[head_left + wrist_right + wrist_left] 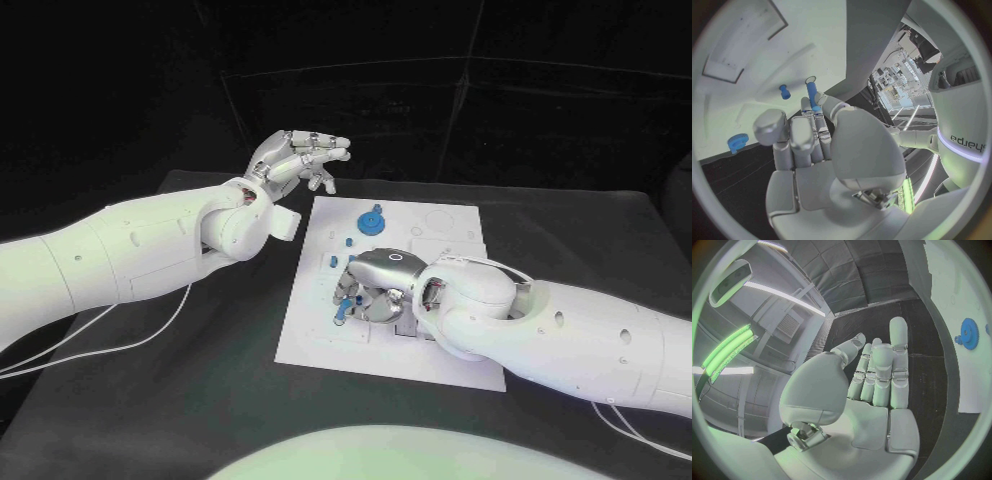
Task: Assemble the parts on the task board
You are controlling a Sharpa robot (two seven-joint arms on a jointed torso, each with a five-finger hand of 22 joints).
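My right hand (371, 290) pinches a slim blue pin (811, 95) over the flat white task board's (447, 225) middle. A toothed blue gear (371, 220) stands near its far edge. My left hand (296, 160) hovers empty, fingers apart, beyond the board's far left corner.

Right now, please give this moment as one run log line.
left hand: raised beside board, holds nothing | right hand: over board, pinches blue pin | blue gear: on board, untouched
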